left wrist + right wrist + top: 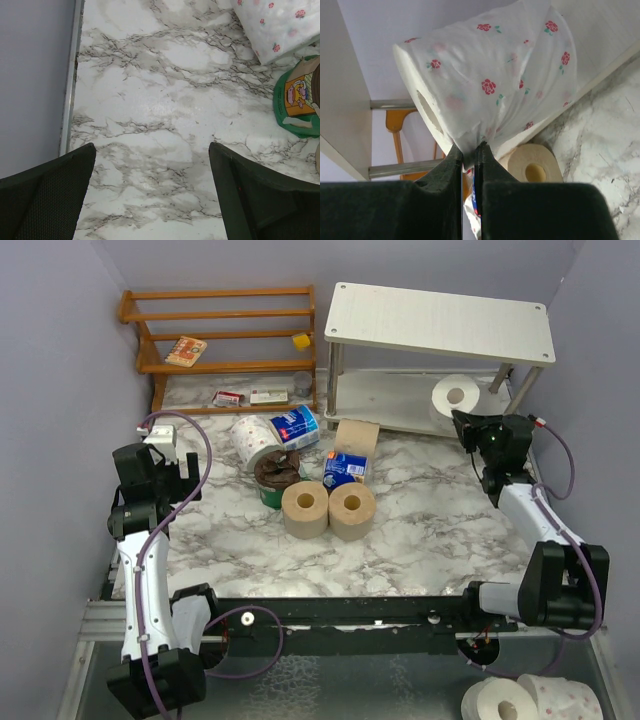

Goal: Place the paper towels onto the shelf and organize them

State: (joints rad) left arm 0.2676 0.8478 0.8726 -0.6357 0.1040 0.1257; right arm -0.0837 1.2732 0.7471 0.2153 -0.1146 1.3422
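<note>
Right hand (pixel 469 150) pinches only wrapper of white rose-printed paper-towel roll (pixel 490 85) at white two-tier shelf (pixel 440 320); wrapper may slip, dropping roll; left hand (pixel 150 150) open, empty

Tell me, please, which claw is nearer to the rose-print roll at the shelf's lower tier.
Right. The right claw pinches the rose-print roll by its wrapper; the left claw hangs open over the table, far away.
</note>
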